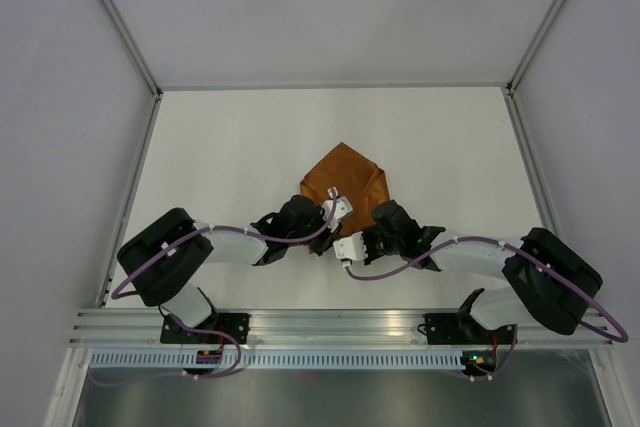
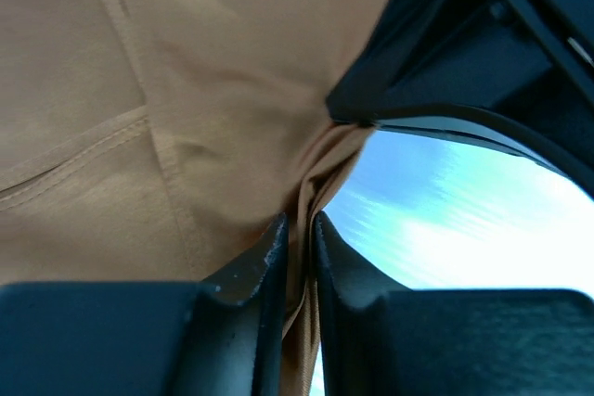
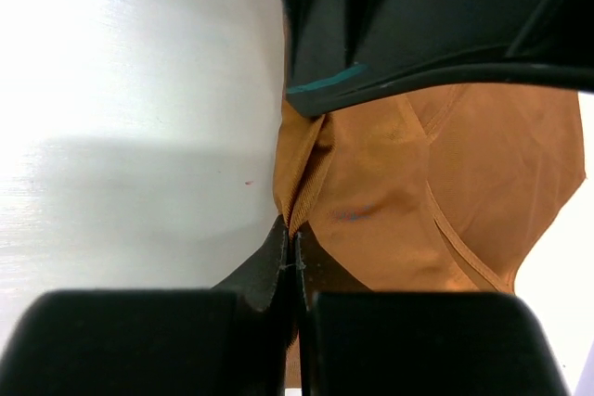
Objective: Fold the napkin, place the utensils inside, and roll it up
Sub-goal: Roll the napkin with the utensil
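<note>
The rust-brown napkin (image 1: pixel 345 179) lies folded in the middle of the table, its near edge drawn into a bunch between the two arms. In the left wrist view a gathered fold of the napkin (image 2: pixel 139 136) runs between the narrowly parted jaws of my left gripper (image 2: pixel 299 224), which hold it. My right gripper (image 3: pixel 293 238) is shut tight on the napkin's (image 3: pixel 464 164) edge. The two meet close together, left gripper (image 1: pixel 328 231) beside right gripper (image 1: pixel 358 231). Each wrist view shows the other gripper's black body just beyond the cloth. The utensils are hidden.
The white table (image 1: pixel 220 147) is walled by pale panels with aluminium posts at the back corners. A metal rail (image 1: pixel 340 325) carrying both arm bases runs along the near edge. Purple cables loop along each arm.
</note>
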Available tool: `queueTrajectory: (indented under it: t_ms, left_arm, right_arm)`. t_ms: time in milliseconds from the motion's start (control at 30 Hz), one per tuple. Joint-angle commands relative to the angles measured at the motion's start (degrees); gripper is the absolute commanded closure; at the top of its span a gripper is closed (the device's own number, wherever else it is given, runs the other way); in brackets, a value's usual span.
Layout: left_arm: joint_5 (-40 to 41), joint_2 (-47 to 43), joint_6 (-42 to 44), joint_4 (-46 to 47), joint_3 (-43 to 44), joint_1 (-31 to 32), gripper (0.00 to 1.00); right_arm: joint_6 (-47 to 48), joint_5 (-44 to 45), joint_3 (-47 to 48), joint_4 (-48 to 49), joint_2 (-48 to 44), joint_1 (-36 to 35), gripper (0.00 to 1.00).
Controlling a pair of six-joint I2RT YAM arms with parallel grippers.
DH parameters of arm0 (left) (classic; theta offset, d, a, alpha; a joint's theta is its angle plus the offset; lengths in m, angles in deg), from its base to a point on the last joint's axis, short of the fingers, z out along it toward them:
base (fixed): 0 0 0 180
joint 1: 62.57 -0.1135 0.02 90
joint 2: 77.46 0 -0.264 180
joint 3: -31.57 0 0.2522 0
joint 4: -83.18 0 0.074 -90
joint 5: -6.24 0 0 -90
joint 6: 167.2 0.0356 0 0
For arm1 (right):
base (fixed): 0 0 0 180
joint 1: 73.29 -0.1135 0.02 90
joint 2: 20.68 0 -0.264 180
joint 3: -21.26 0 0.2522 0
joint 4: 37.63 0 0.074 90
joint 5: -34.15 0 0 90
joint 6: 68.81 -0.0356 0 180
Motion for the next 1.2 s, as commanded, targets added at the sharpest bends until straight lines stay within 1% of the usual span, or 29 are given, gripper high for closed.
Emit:
queueTrajectory:
  t_ms: [0, 33, 67, 267, 467, 633, 733, 833, 867, 900, 1000, 1033, 1067, 1133, 1167]
  left_arm:
    - [-2.72, -1.95, -4.49, 5.76, -1.33, -1.89, 0.76]
    - [-2.81, -2.03, -6.49, 6.55, -1.68, -2.07, 0.75]
    - [-3.16, -2.12, -7.03, 7.78, -1.86, -2.34, 0.71]
    - [-4.74, -2.56, -10.55, 12.08, -4.05, -3.3, 0.64]
    - [-5.27, -5.54, -12.75, 17.37, -8.0, -3.74, 0.6]
    - [-2.99, -7.65, -13.63, 16.32, -8.45, -4.18, 0.57]
    - [0.34, -9.06, -15.2, 18.94, -10.11, -4.62, 0.57]
    - [5.44, -10.64, -17.67, 20.27, -12.05, -5.76, 0.58]
    - [9.28, -11.52, -18.89, 20.01, -12.66, -6.2, 0.58]
    - [10.89, -12.13, -19.69, 19.4, -12.84, -6.47, 0.58]
    - [19.06, -14.86, -23.11, 18.69, -13.98, -6.82, 0.58]
    - [20.29, -15.65, -23.64, 20.34, -14.77, -6.82, 0.58]
    - [24.14, -16.61, -25.91, 22.53, -16.61, -6.82, 0.58]
    - [29.16, -20.04, -27.68, 24.39, -19.24, -6.82, 0.58]
    - [30.23, -21.36, -27.78, 26.32, -20.04, -6.82, 0.58]
  right_arm:
    - [-0.45, -3.76, 2.17, -9.68, 1.79, -0.21, 0.99]
    - [-0.54, -3.94, 3.05, -10.38, 2.4, -0.21, 0.99]
    - [-0.54, -3.94, 3.32, -11.26, 2.58, -0.21, 1.0]
    - [-1.24, -5.08, 5.77, -14.69, 4.07, -0.04, 1.0]
    - [-2.3, -7.54, 9.82, -19.0, 6.36, 1.37, 1.0]
    - [-2.39, -8.86, 11.93, -21.37, 7.68, 2.34, 1.0]
    - [-2.39, -9.65, 13.07, -22.69, 8.38, 2.86, 1.0]
    - [-2.3, -10.79, 14.56, -24.62, 9.35, 3.39, 0.99]
    - [-2.3, -11.23, 15.09, -25.41, 9.78, 3.65, 0.99]
    - [-2.3, -12.11, 16.23, -26.03, 10.31, 3.92, 0.99]
    - [-2.39, -13.34, 18.25, -28.32, 11.45, 4.88, 1.0]
    - [-2.39, -14.04, 18.78, -29.54, 11.81, 5.06, 1.0]
    - [-2.39, -14.66, 19.4, -30.33, 12.16, 5.58, 1.0]
    - [-2.3, -16.32, 21.77, -33.22, 13.65, 6.37, 1.0]
    - [-2.12, -16.77, 23.52, -34.37, 14.79, 6.55, 0.99]
